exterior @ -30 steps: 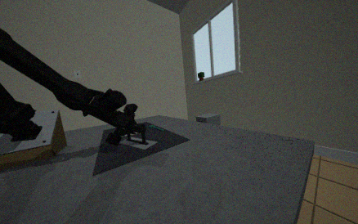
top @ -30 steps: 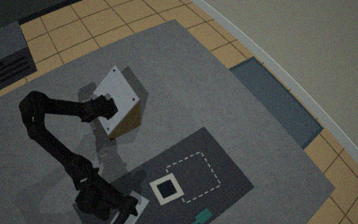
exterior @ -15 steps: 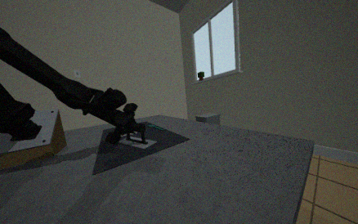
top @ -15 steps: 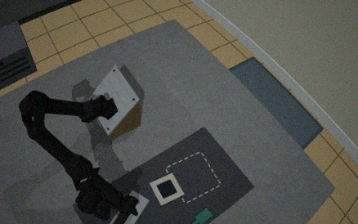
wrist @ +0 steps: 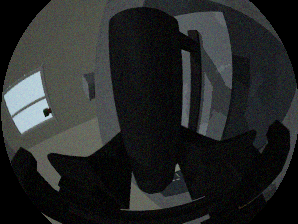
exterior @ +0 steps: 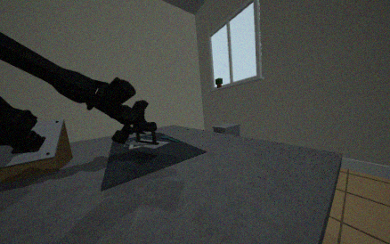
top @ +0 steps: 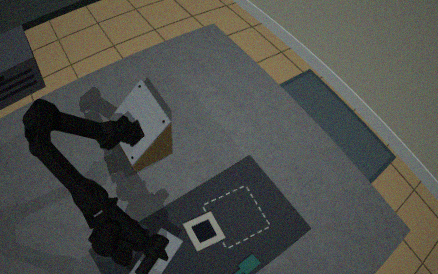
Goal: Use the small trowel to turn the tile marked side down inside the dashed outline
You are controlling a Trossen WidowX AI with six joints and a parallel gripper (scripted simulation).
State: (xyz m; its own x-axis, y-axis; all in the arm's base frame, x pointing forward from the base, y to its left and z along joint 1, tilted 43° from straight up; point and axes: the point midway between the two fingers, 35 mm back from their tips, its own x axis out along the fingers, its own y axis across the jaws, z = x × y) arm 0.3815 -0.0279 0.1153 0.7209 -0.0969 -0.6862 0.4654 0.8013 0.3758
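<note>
The tile, cream with a dark square marked on its upward face, lies flat on the dark mat. Its right side lies along the left edge of the dashed outline; most of the tile is outside it. The small trowel has a light flat blade and a black handle raised over it. The blade is left of the tile, low at the mat; whether it touches is unclear. My gripper is shut on the handle. The fingertips are partly hidden by it.
A teal object lies at the mat's near edge, beyond the tile. The arm's base sits on a wedge-shaped block with a light top. The grey table ends at the right above a tiled floor.
</note>
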